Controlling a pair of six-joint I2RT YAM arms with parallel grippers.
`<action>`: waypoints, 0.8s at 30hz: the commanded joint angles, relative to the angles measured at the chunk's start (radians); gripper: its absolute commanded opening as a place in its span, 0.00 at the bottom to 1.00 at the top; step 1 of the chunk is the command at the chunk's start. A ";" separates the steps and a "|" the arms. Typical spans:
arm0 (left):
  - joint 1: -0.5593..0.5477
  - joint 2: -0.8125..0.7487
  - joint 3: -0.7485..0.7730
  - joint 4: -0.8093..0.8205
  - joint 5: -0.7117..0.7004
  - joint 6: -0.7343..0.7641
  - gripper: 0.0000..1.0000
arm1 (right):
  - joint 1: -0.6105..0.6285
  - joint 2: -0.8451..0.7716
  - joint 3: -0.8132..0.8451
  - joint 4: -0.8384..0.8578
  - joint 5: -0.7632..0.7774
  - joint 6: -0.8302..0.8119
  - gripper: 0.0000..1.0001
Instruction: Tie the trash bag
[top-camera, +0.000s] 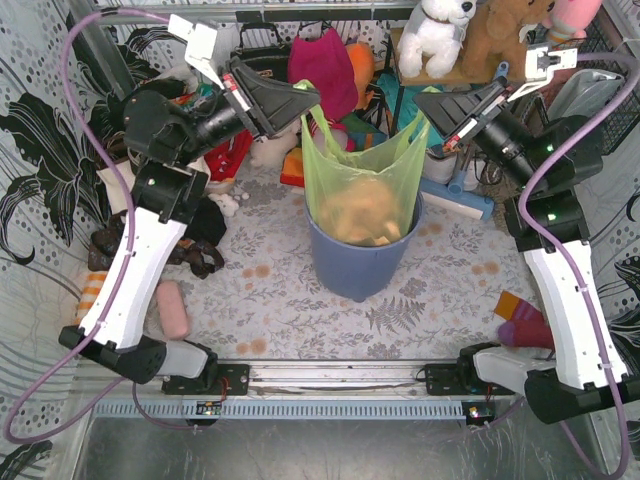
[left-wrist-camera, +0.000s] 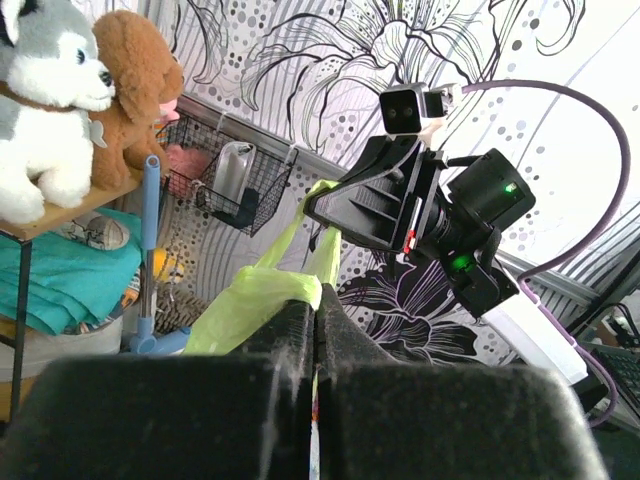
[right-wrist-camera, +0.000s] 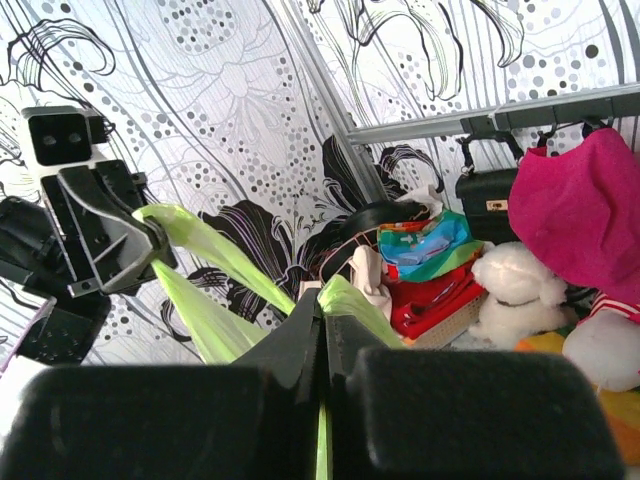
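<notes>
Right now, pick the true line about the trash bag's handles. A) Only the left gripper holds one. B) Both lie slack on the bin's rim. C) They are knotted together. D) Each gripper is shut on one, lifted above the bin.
D: the left gripper and right gripper each pinch one handle of the trash bag, raised above the bin.

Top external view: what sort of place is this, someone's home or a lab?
Probably a robot test cell dressed as a cluttered home corner: printed backdrop sheets for walls, plush toys at the back, and the trash bag in a blue-grey bin.
</notes>
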 joint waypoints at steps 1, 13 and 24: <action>0.004 -0.064 -0.016 -0.055 -0.068 0.057 0.00 | -0.004 -0.051 -0.035 -0.009 0.044 -0.026 0.00; 0.008 -0.084 -0.131 -0.176 -0.091 0.064 0.00 | -0.004 -0.056 -0.190 0.099 -0.011 0.073 0.00; 0.008 -0.147 0.056 -0.357 -0.210 0.176 0.00 | -0.003 -0.042 0.037 -0.074 0.051 0.008 0.00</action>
